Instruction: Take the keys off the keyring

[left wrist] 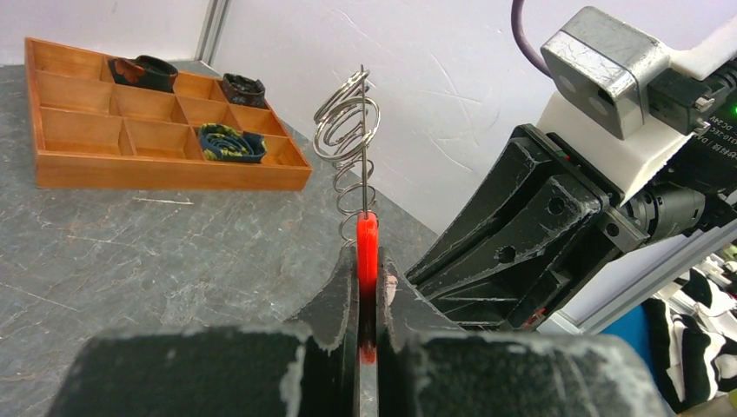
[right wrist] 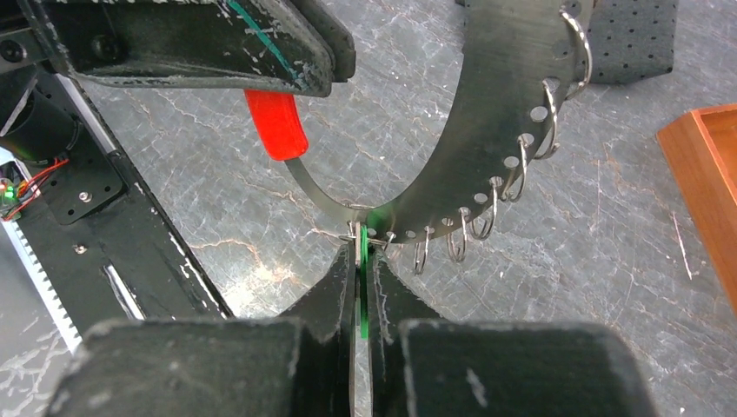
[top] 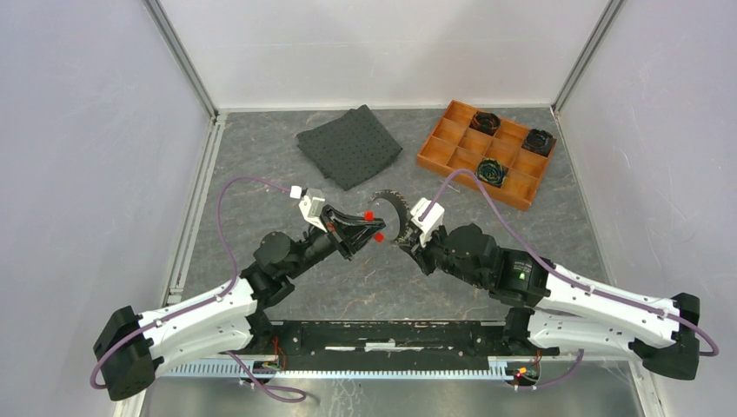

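1. My left claw (left wrist: 367, 265) is clamped shut on the keyring's red handle (right wrist: 276, 122), its plastic pinched flat between the fingers.
2. My right claw (right wrist: 361, 261) is shut as well, and a sliver of the green key (right wrist: 361, 295) shows in the slit between its fingers.
3. The keyring (right wrist: 487, 130) hangs in the air between the two claws, clear of the tabletop (right wrist: 608, 226). From my right wrist it looks like a curved grey metal band with a row of holes and small wire loops dangling along its edge.
4. Done so far, as I judge it: the keyring is held up by its red handle and the green key is firmly gripped. The claws face one another, close together over the middle of the tabletop.
5. Not done: the green key does not look free. A thin metal strip runs from the red handle down to the spot where my right claw pinches, and the green key sits right against the band there. I cannot tell exactly how it is threaded on.
6. I place the task at an early-to-middle stage. The hold is set, the separating is left to do, and no key lies loose on the tabletop.
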Robot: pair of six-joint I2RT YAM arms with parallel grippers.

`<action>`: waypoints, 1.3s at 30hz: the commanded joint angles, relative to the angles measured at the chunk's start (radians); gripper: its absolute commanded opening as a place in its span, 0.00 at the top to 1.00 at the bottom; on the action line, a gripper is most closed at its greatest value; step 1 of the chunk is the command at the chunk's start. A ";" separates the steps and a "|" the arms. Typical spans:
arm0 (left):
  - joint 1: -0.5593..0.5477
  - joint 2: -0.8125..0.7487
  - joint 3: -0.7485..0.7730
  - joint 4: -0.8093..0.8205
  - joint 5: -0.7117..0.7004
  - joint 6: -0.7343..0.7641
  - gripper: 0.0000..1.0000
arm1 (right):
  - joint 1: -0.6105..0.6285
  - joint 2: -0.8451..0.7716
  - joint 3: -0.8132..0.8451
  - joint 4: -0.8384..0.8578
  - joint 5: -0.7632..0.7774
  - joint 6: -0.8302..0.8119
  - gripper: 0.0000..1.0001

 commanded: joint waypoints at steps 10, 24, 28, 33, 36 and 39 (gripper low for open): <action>-0.011 -0.018 0.031 0.013 -0.015 0.060 0.98 | 0.003 -0.010 0.052 -0.010 0.082 0.040 0.99; -0.010 -0.062 -0.003 -0.013 -0.128 0.031 0.98 | 0.004 -0.057 0.024 -0.023 0.078 0.045 0.99; -0.009 -0.062 -0.008 -0.015 -0.149 0.010 0.98 | 0.004 -0.060 0.022 -0.024 0.066 0.044 0.99; -0.004 -0.048 -0.013 -0.021 -0.176 -0.025 0.98 | 0.004 -0.072 0.016 -0.022 0.050 0.034 0.99; 0.006 -0.031 -0.013 -0.025 -0.176 -0.054 0.98 | 0.004 -0.080 0.014 -0.023 0.043 0.027 0.99; 0.010 -0.001 -0.009 -0.035 -0.176 -0.079 0.98 | 0.003 -0.087 0.013 -0.021 0.035 0.016 0.99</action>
